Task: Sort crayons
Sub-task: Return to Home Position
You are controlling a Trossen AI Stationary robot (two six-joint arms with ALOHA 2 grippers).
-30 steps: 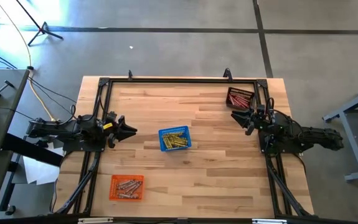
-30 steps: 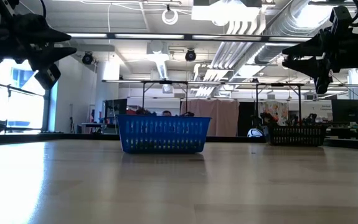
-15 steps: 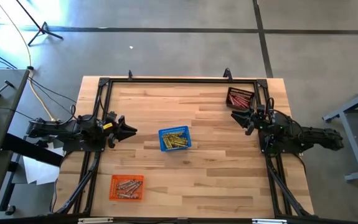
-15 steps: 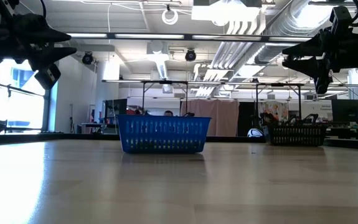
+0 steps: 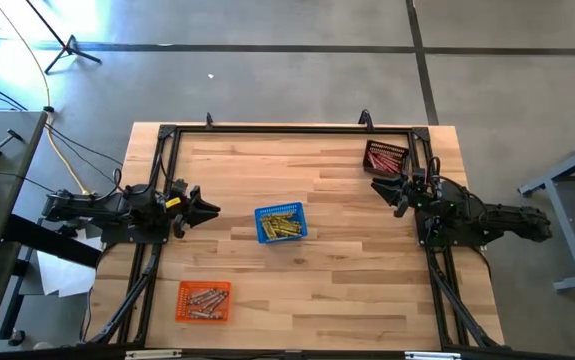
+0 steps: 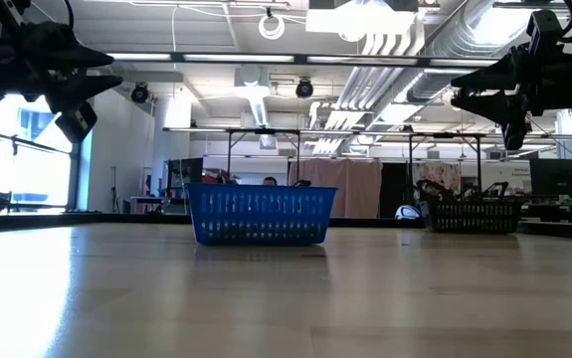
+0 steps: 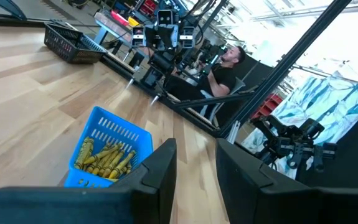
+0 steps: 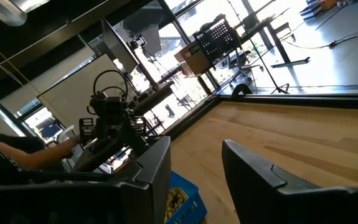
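Yellow wax crayons [image 7: 107,158] lie heaped in the blue mesh basket [image 5: 260,228] at the table's centre. Tan crayons [image 5: 205,298] fill the orange mesh basket [image 5: 180,302] toward 7 o'clock, and red crayons [image 5: 385,158] fill the dark mesh basket [image 5: 387,146] toward 1 o'clock. No loose stick shows on the pale wooden table [image 5: 347,280] — sorting looks finished. Both arms seem to be parking: the left gripper [image 5: 205,208] hangs at 9 o'clock and the right gripper [image 5: 385,188] at 3 o'clock, near the dark basket, each with fingers parted and nothing between them. Next, I judge, comes only settling to rest — no grasp needed.
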